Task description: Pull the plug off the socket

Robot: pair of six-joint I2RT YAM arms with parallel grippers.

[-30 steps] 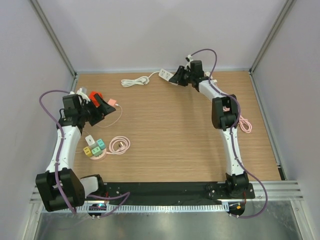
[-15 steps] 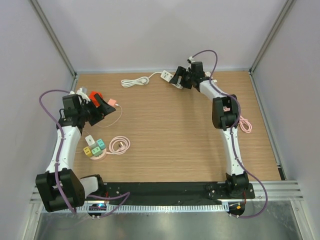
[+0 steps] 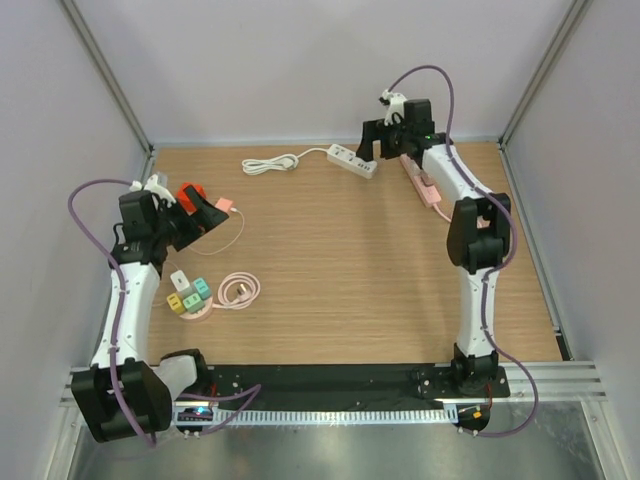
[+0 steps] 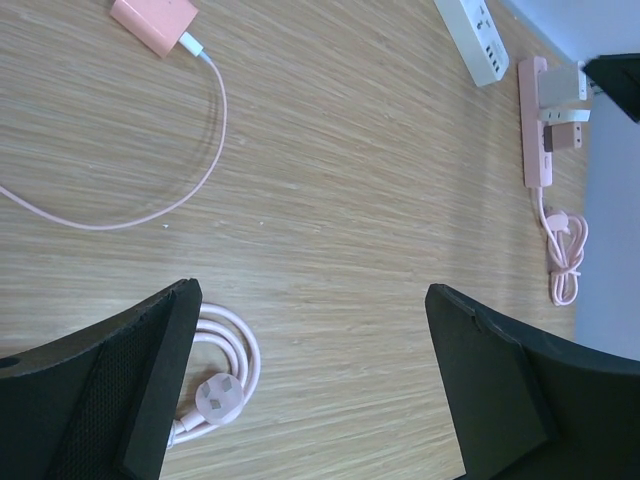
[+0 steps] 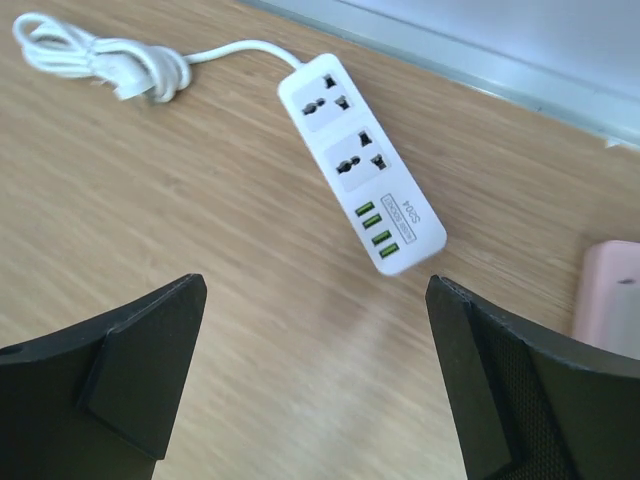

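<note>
Wooden counter [image 3: 330, 260], far right corner: a small hard plug [image 4: 566, 134] sits in the pink power strip [image 4: 531, 165], light but likely tight, best pinched by its flat sides, while both sets of jaws hang wide apart, empty.

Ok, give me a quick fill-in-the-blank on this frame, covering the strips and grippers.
1. The white strip has ___ green USB ports.
2. Its two sockets are ___.
3. The left gripper and right gripper both stand ___.
4. The other strip, with plugs in it, is ___ in colour.

Missing words: four; empty; open; pink.
</note>
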